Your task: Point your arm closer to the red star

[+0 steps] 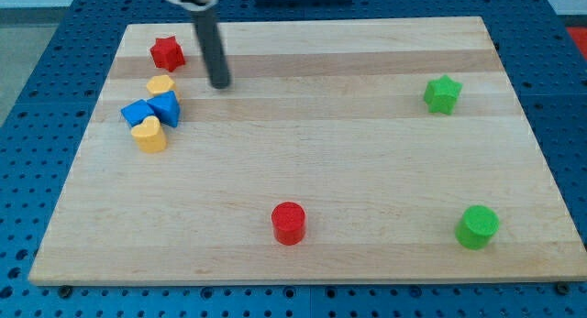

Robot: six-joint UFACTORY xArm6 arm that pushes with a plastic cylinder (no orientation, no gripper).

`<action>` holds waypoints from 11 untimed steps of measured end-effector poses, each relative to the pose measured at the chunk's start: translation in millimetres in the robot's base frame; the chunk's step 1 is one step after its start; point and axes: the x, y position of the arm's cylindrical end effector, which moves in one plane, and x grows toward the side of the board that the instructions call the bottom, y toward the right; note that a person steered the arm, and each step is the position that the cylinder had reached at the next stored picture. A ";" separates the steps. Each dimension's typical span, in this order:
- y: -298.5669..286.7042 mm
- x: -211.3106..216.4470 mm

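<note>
The red star (167, 53) lies near the board's top left corner. My tip (221, 84) rests on the wood to the star's right and a little below it, apart from it by about a block's width or more. The dark rod rises from the tip toward the view's top. Nothing touches the star.
Below the star is a cluster: a yellow block (160, 84), two blue blocks (139, 112) (168, 108) and a yellow heart (149, 135). A red cylinder (289, 223) sits at bottom centre, a green star (442, 94) at right, a green cylinder (478, 227) at bottom right.
</note>
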 end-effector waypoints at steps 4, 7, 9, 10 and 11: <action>-16.7 -142.0; -209.8 -120.3; -180.2 -104.1; -145.9 -111.8; -107.4 -112.2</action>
